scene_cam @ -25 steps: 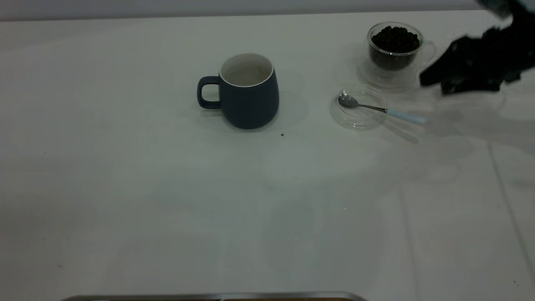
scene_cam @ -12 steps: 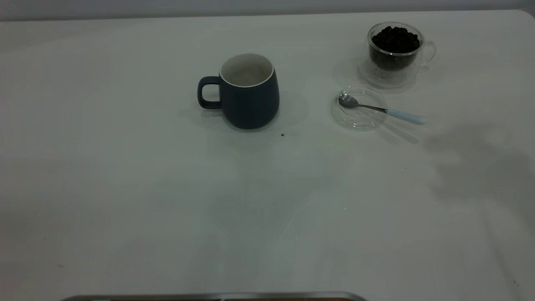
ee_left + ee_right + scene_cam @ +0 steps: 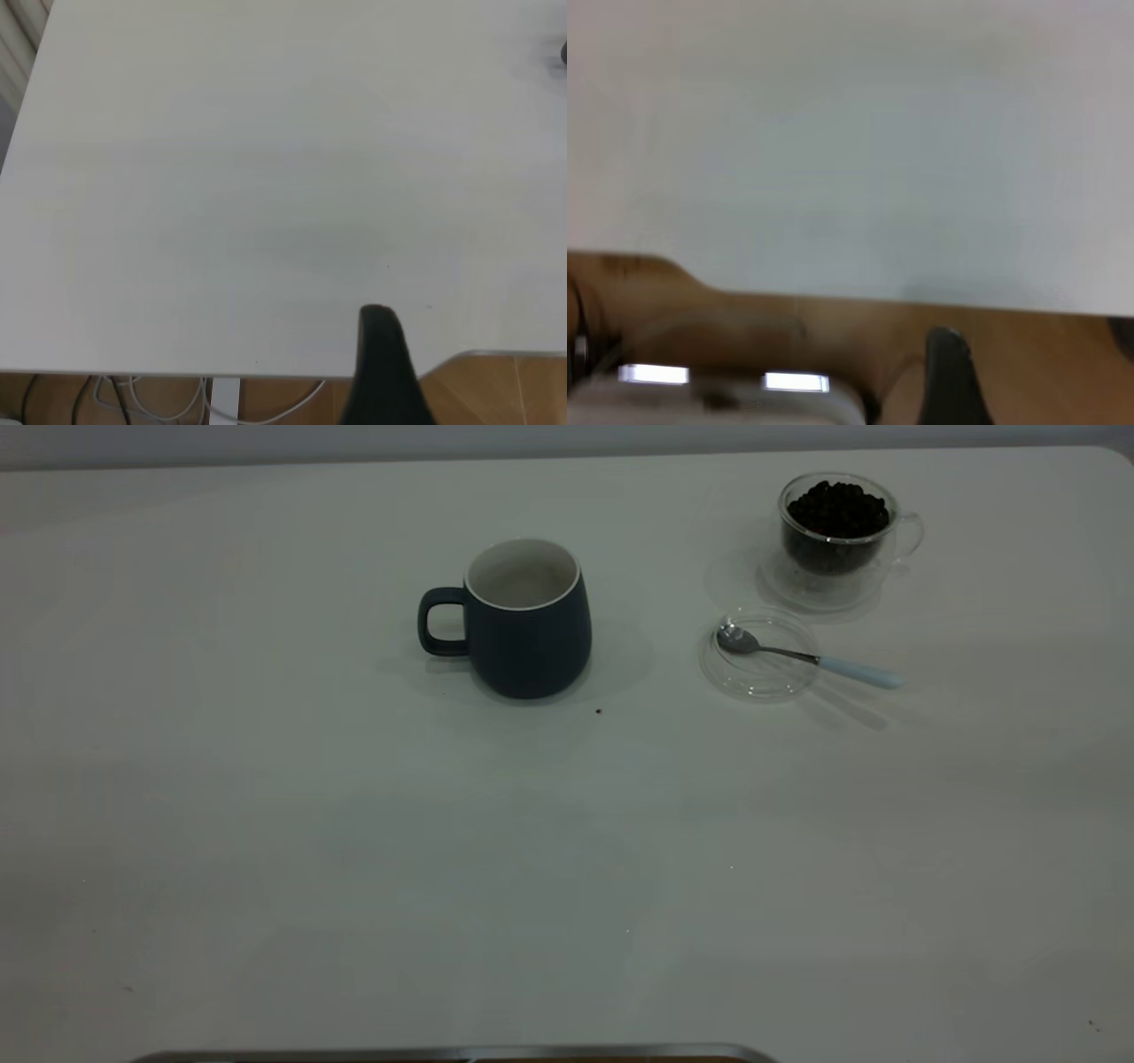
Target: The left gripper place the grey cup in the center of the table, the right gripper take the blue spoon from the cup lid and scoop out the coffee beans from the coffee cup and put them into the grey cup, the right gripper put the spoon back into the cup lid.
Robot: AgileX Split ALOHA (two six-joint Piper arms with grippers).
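The grey cup [image 3: 527,615] is a dark mug with a white inside. It stands upright near the table's middle, handle to the left. The glass coffee cup [image 3: 837,527], full of dark beans, stands at the back right. In front of it lies the clear cup lid [image 3: 759,657]. The blue-handled spoon [image 3: 802,655] rests with its bowl in the lid and its handle sticking out to the right. Neither gripper shows in the exterior view. My left gripper [image 3: 383,372] is above the table's edge, and my right gripper [image 3: 948,381] is beyond the table's edge, over the floor.
A small dark speck [image 3: 599,711] lies just in front of the grey cup. The white table [image 3: 354,850] fills the exterior view. Wooden floor [image 3: 1028,354] and a white device [image 3: 718,394] show in the right wrist view.
One second ago my right arm hung at the far right beside the coffee cup. It has pulled out of the exterior view, and its shadow is gone. Cups, lid and spoon have not moved.
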